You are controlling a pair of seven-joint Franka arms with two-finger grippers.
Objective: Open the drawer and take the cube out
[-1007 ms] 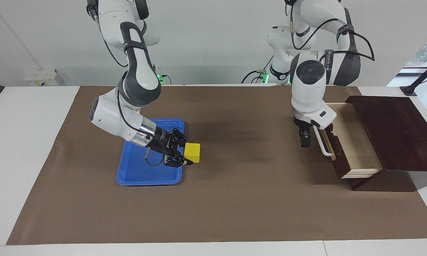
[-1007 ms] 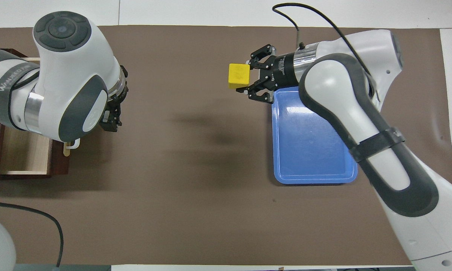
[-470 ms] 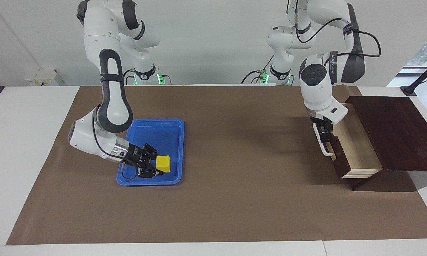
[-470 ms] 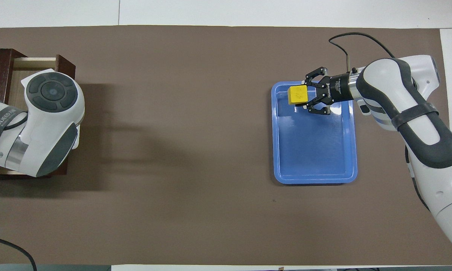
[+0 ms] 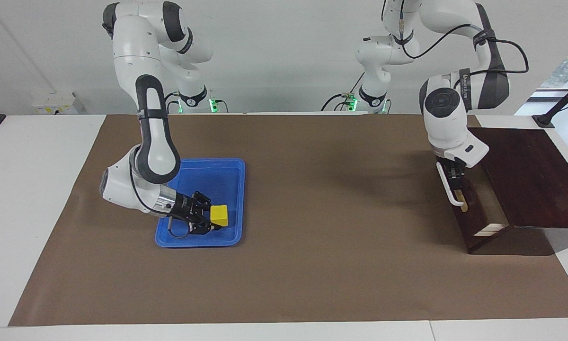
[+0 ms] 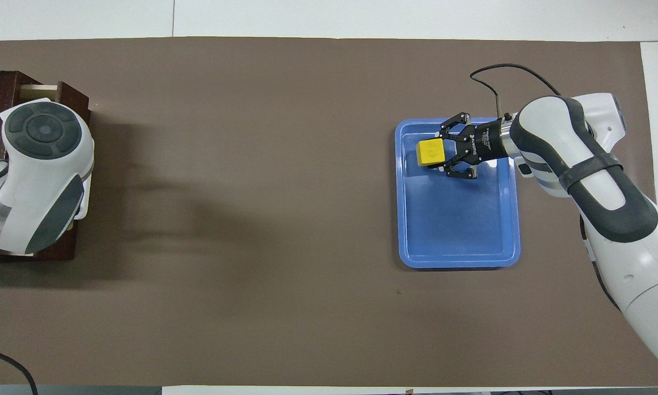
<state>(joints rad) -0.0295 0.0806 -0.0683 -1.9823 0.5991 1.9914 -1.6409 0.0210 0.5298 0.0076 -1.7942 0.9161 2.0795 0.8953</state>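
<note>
Drawer (image 5: 473, 208): one; we see it pushed about halfway shut since a second ago, so the cube's removal looks done.
Tray (image 5: 227, 168): one, well apart from the drawer.
Right gripper (image 5: 207, 219): low in the tray, fingers clamped on the cube.
Left gripper (image 5: 456, 176): at the drawer's handle, fingers apart.
Cube (image 5: 219, 215): one, lowered into the tray.

1. Yellow cube (image 5: 219, 216) pinched in right gripper (image 5: 209, 219), low in blue tray (image 5: 227, 177).
2. Left gripper (image 5: 456, 176) at white handle (image 5: 447, 187) of dark brown drawer (image 5: 479, 219), fingers spread; drawer about half open.
</note>
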